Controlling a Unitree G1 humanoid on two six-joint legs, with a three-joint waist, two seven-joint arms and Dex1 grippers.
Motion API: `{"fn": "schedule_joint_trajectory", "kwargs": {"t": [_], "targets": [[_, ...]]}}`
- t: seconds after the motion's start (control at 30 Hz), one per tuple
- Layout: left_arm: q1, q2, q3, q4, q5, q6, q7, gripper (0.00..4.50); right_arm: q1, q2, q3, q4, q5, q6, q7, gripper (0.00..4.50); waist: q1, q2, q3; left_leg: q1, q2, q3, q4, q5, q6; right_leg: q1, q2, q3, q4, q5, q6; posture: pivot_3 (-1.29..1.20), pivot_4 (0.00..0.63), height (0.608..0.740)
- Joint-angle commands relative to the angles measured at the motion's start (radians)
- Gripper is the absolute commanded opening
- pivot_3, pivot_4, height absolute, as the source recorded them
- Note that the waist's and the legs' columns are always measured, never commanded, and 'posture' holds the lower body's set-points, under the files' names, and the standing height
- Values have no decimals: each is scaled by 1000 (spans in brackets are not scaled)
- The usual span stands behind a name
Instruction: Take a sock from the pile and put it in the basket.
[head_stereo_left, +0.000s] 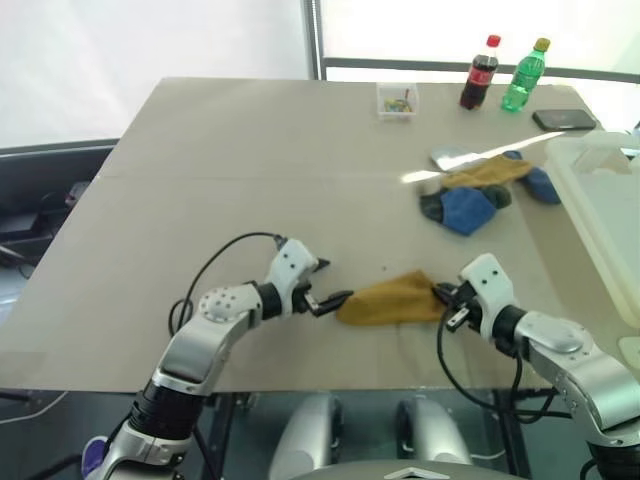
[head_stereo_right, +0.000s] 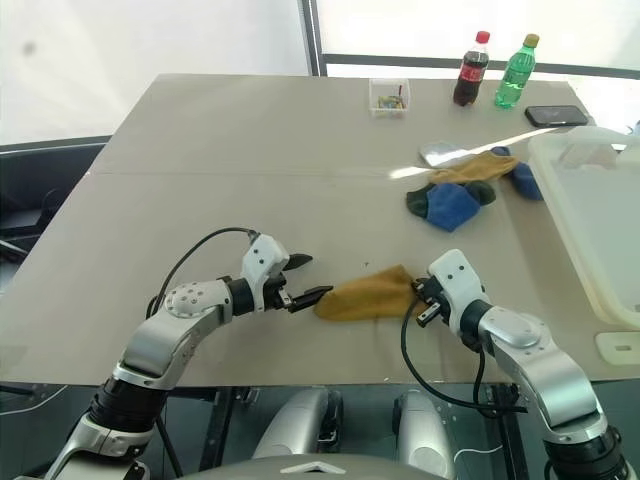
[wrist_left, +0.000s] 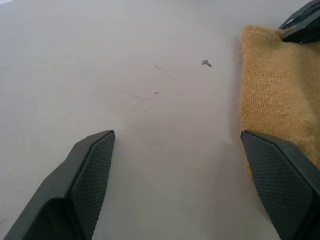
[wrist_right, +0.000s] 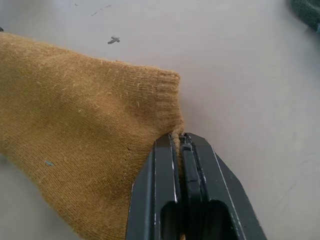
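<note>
We see bright daylight from the washed-out windows behind the flat grey-beige table (head_stereo_left: 250, 160). A glare streak crosses its far right. Shadows stay soft.

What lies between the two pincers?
The mustard sock spans the gap on the table. The right pincer is shut on its cuff; the open left pincer sits at its other end, as the eye views show.

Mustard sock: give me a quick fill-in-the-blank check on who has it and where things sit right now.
1. The mustard sock is pinched at its cuff by the ____ end effector.
2. The left end effector stands ____ beside the sock's other end.
3. The basket is on the robot's ____ side.
4. The sock rests on the ____.

Missing words: right; open; right; table
</note>
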Motion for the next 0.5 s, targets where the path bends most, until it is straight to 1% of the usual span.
{"fn": "schedule_joint_trajectory", "kwargs": {"t": [0.03,0.1,0.17,0.3,0.43,0.5], "targets": [[-11,-31,63,-8,-74,3,-16,4257,-15,1,-4,-12,-12,-11,-7,0,0,0,0,0,0,0,0,0,0,0,0,0,0,0,0,0,150,729],[-23,-65,114,-49,-183,53,-37,4257,-23,4,-5,-8,-13,-10,-6,0,0,0,0,-1,0,0,0,0,0,0,0,0,0,0,0,0,150,729],[-23,-57,113,-73,-211,84,-61,4257,-28,4,-4,-4,-14,-11,-4,0,0,-1,0,-1,1,0,0,0,0,-1,0,0,0,1,2,0,150,729],[-8,-21,60,-63,-156,68,-74,4257,-32,5,-3,2,-16,-13,-2,0,0,0,0,-1,0,0,0,0,0,0,1,0,0,2,3,0,150,729],[-5,-6,14,-23,-80,39,-56,4257,-31,6,-6,-2,-13,-9,-2,0,0,0,0,-1,0,0,0,0,0,0,1,0,0,1,3,0,150,729],[-1,-15,-6,6,-50,32,-42,4257,-30,6,-9,-5,-12,-7,-2,0,0,0,0,-1,0,0,0,0,0,0,2,0,0,1,3,0,150,729]]}}
